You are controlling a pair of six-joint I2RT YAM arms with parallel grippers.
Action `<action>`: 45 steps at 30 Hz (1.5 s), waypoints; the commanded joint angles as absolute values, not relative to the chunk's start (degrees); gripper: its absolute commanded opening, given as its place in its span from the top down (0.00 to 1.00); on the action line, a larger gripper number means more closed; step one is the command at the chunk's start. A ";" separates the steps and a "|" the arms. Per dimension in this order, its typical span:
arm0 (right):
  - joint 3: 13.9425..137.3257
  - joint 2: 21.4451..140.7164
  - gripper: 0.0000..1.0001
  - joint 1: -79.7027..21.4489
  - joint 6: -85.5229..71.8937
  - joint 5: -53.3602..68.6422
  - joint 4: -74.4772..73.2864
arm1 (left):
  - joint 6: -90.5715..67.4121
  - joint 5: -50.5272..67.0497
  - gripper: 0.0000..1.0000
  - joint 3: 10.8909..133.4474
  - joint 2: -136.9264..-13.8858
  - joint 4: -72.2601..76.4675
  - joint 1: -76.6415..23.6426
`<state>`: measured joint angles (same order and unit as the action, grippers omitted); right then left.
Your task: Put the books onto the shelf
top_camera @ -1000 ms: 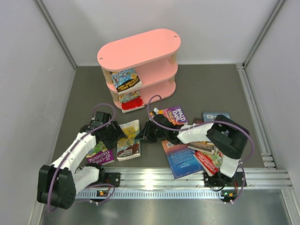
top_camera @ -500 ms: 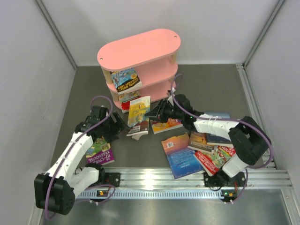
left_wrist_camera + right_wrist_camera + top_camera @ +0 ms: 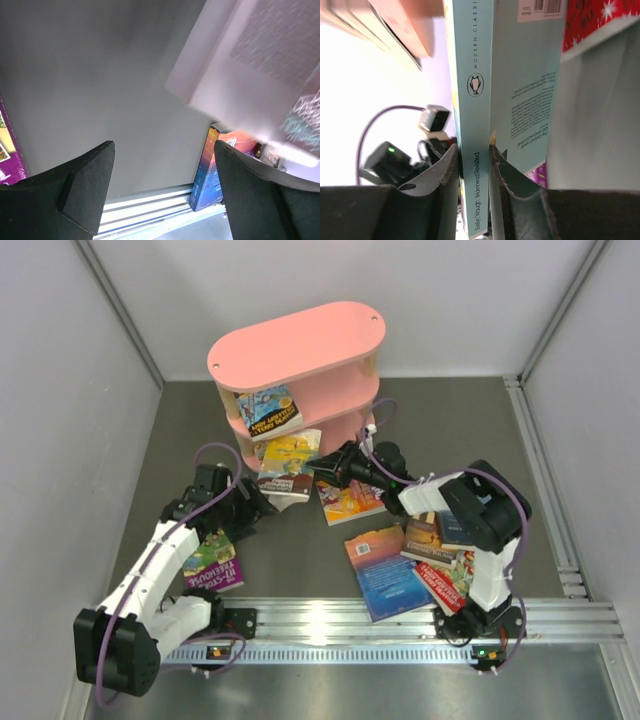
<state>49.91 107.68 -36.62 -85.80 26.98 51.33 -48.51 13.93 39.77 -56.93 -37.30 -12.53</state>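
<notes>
Top view: the book (image 3: 288,458), which a second ago lay flat on the counter (image 3: 180,430) between the two arms, is now off it. The right pincer (image 3: 316,467) holds it tilted at the mouth of the lowest tier of the shelf (image 3: 300,345). The left pincer (image 3: 253,502) has let go and stands back beside the purple book (image 3: 215,565). Several more books (image 3: 385,575) lie on the counter to the right.

Left wrist view: the fingers (image 3: 85,185) are wide apart with nothing between them. The book's pale, blurred pages (image 3: 250,65) pass overhead.

Right wrist view: the right pincer (image 3: 472,150) is clamped on the book's spine (image 3: 470,75), with a red cover (image 3: 590,20) just beside it.

The handover looks done. What remains for this book is probably to push it in and let go.
</notes>
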 commanded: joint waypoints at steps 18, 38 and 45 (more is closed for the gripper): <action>60.81 122.51 1.00 -29.88 -103.36 32.07 87.55 | -44.30 14.41 0.16 40.69 -60.64 -34.89 -12.83; 85.77 125.51 0.94 -30.06 -63.57 29.28 21.11 | -42.01 14.06 0.18 39.11 -61.43 -35.95 -12.83; 88.33 124.36 0.89 -29.71 -57.92 19.08 7.65 | -41.48 13.71 0.19 39.20 -61.52 -36.91 -12.83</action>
